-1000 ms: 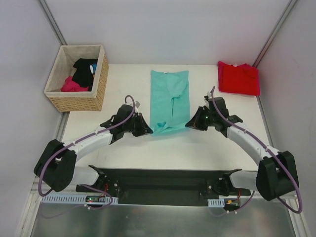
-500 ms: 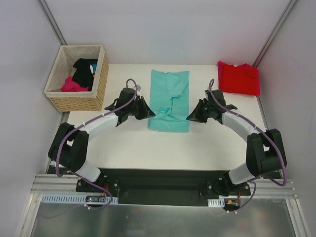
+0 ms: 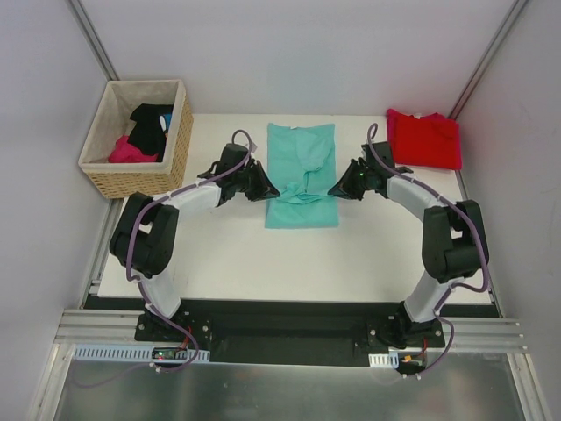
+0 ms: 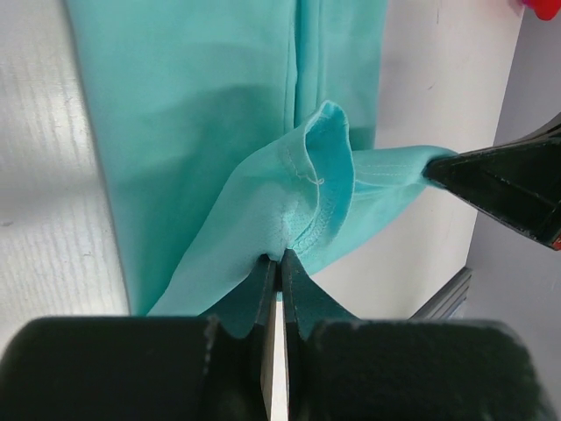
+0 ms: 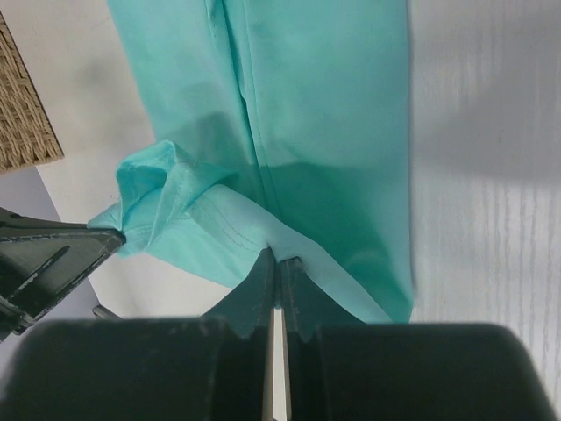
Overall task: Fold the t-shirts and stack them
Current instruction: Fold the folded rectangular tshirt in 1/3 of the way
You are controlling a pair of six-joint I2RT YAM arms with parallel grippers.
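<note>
The left pincer point(image 4: 279, 260) clamps the teal t-shirt point(image 4: 202, 114) hem; the right pincer point(image 5: 279, 260) likewise; red t-shirt point(image 3: 425, 140) lies apart.

In the left wrist view the teal t-shirt point(image 4: 193, 132) is cut off by the top edge, the pinched part of its hem is hidden between the closed fingers of the left gripper point(image 4: 279, 263), and only a sliver of the red t-shirt point(image 4: 545, 7), right of the teal t-shirt, is shown at the corner. In the right wrist view the hem is likewise hidden inside the right gripper point(image 5: 277, 263), and the wicker basket point(image 5: 22, 114), left of the teal t-shirt, is cropped by the edge.
</note>
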